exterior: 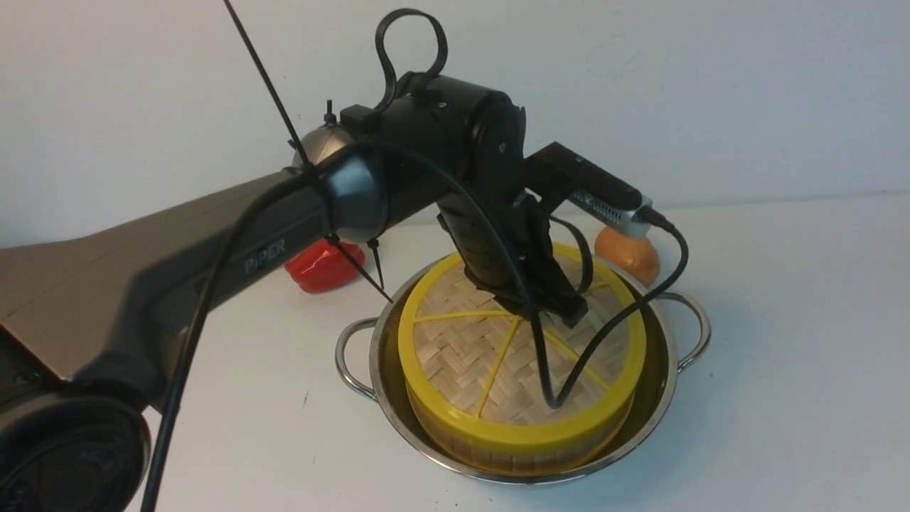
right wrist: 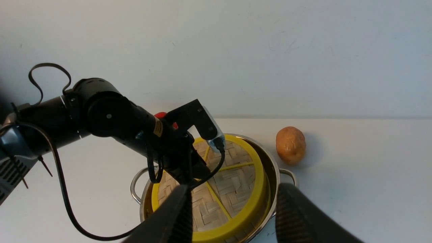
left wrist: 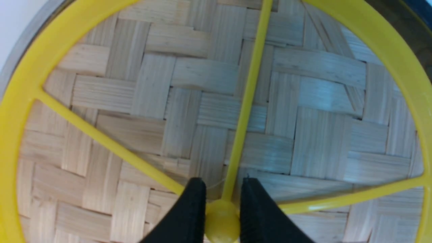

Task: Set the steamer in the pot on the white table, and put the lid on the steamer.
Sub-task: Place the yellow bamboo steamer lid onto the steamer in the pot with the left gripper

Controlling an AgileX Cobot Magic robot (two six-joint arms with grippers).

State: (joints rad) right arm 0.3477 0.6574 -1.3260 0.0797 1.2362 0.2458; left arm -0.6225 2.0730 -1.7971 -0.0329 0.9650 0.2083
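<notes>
In the front view, locate the pot [exterior: 657, 416] at lower centre of the frame, standing on the white table [exterior: 796, 370]. The steamer [exterior: 522, 459] sits inside the pot, with only its bamboo wall visible below the yellow rim. The lid [exterior: 462, 355] lies flat on top of the steamer and covers it fully. The left arm [exterior: 234, 249] reaches in from the left edge of the frame, and the left gripper [exterior: 551, 306] points down onto the middle of the lid; you cannot read its jaws from this view. A red pepper [exterior: 323, 267] lies on the table left of centre, behind the pot, and a potato [exterior: 633, 257] lies right of centre, near the pot's far rim. In the left wrist view, note that the left gripper [left wrist: 222, 184] is clenched on the lid's centre knob [left wrist: 221, 221], one black finger on each side, above the woven surface of the lid [left wrist: 303, 101]. In the right wrist view, the right gripper [right wrist: 235, 189] is released, its jaws wide apart and holding nothing; between them you see the lid [right wrist: 233, 189] in the pot [right wrist: 275, 175], with the potato [right wrist: 291, 145] just beside the pot.
</notes>
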